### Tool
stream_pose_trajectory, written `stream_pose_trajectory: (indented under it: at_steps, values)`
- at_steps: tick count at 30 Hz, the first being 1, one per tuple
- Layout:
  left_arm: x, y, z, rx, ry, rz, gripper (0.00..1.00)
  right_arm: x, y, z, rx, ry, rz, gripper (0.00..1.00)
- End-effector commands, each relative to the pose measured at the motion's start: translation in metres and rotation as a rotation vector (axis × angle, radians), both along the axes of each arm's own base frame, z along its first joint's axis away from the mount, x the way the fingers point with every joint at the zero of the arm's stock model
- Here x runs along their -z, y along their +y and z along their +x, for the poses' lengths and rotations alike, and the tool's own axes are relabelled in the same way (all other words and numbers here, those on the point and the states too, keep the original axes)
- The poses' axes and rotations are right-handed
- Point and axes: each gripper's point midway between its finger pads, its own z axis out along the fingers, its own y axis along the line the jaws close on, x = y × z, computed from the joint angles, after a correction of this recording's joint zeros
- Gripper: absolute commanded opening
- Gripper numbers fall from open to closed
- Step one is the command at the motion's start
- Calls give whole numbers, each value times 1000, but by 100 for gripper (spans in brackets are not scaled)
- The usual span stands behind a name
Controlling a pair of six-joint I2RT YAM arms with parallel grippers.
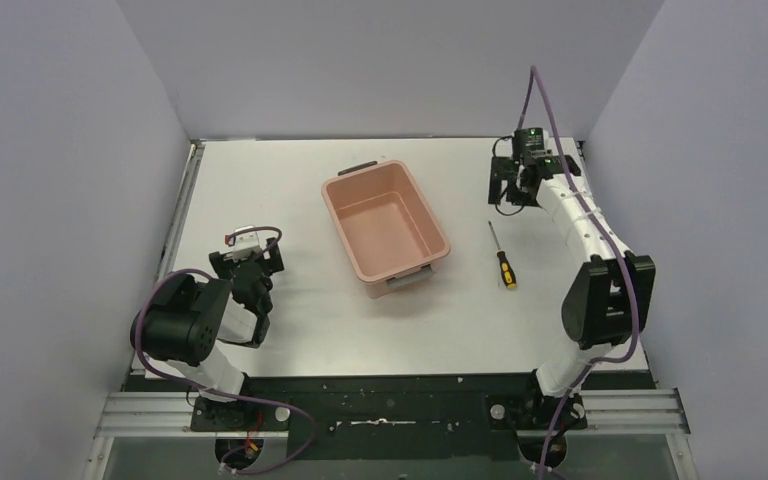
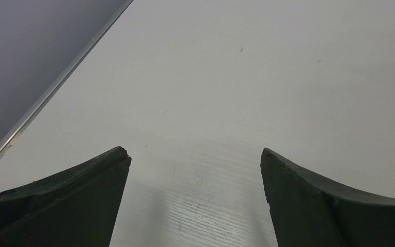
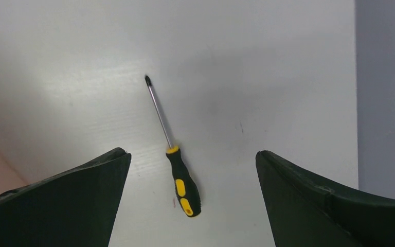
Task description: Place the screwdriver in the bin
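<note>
Screwdriver [image 1: 502, 256] is lying flat on the desk [image 1: 290, 330] just right of the bin [image 1: 385, 215]. The right tool [image 1: 518, 195], also right of the bin, is being held wide open and empty. It's probably light and stiff with a slippery shaft, so the grippy handle [image 3: 183, 189] is being favoured.
</note>
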Motion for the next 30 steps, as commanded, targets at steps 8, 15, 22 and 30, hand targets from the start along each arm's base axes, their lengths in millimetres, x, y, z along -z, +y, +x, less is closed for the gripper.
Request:
stream_pose_trajectory:
  at_steps: [8,15,22,30]
  values:
    - [-14,0,4,2,-53,-2,97,167,-2,-78,-82,484,92,96]
    - [-14,0,4,3,-53,-2,97,205,-5,-94,-90,548,105,74]
    - [-15,0,4,2,-55,-3,97,181,-24,-70,-76,537,-13,0]
    - [-14,0,4,2,-54,-2,97,38,-26,-26,-45,325,-32,0]
